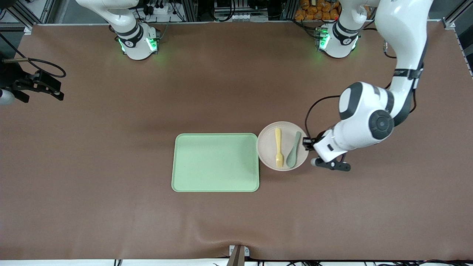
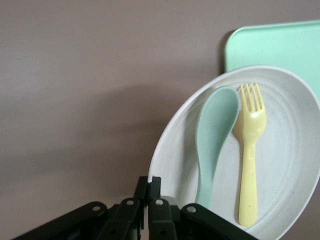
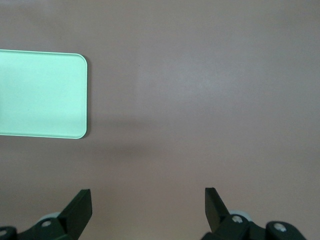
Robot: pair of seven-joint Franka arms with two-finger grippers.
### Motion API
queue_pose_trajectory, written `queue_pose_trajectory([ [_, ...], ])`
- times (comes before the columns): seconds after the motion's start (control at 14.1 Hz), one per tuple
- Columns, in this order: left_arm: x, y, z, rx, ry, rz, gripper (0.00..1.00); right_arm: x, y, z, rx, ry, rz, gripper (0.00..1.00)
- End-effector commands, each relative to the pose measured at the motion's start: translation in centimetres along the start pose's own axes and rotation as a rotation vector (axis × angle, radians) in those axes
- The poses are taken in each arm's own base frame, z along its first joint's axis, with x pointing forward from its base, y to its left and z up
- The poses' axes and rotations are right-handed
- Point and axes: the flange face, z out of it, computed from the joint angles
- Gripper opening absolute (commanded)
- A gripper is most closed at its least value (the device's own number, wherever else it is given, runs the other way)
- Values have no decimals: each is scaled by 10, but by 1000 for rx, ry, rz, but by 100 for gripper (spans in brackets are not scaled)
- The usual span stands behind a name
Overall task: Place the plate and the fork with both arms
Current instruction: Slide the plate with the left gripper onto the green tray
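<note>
Look at the front view first: your plate (image 1: 266, 147) is held up in the air over the brown table (image 1: 111, 214), touching or all but touching the short edge of the green tray (image 1: 215, 162) on the side toward the left arm's end; the fork (image 1: 278, 147) lies in the plate with its tines pointing toward the front camera, and the grey-green spoon (image 1: 293, 149) lies just beside it in the same plate, its bowl likewise toward the camera.

The left gripper (image 1: 308, 143) is at the plate's rim on the side away from the tray; from the front you can make out its black fingers there. The left wrist view gives you a closer look: the left gripper (image 2: 148, 192) has its two fingers (image 2: 156, 186) pressed together at the rim of the plate (image 2: 295, 165), and they appear clamped on that rim, though the exact contact is partly hidden. That view also shows the fork (image 2: 249, 150) and spoon (image 2: 214, 135) side by side, and a corner of the tray (image 2: 280, 47).

The right gripper (image 1: 44, 87) waits near the table edge at the right arm's end; only the right wrist view tells you its state: right gripper (image 3: 148, 207) fingers spread wide over bare table, with the tray (image 3: 42, 92) off to one side.
</note>
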Motion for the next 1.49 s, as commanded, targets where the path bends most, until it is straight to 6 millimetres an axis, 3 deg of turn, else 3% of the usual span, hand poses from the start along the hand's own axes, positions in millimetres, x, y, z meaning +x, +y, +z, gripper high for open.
queue_pose_trajectory([
  [0.0,27,37,18,-21,5,-81,0,0,2,-2,10,-2,12,100],
  [0.28,33,88,50,-36,13,-126,0,1,2,-2,10,-2,13,100],
  [0.5,34,107,72,-53,61,-129,0,1,2,-1,10,-5,10,100],
  [0.99,34,125,132,-76,117,-107,0,1,5,-1,10,-3,15,100],
  [1.42,28,138,155,-83,111,-106,0,1,5,0,16,-6,16,100],
])
